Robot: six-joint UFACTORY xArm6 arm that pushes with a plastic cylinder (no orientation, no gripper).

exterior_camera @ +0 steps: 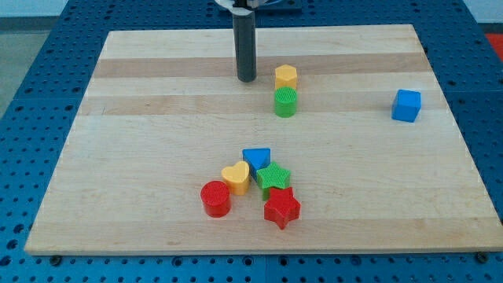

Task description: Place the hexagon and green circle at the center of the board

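Note:
The yellow hexagon (286, 76) sits on the wooden board (157, 118), above the board's middle. The green circle (285, 102) lies just below it, touching or nearly touching. My tip (247, 79) rests on the board a short way to the left of the hexagon, apart from it.
A blue cube (406, 105) stands near the view's right edge. A cluster lies below the middle: a blue triangle-like block (256, 158), a yellow heart (236, 177), a green star (273, 177), a red circle (215, 198) and a red star (281, 207).

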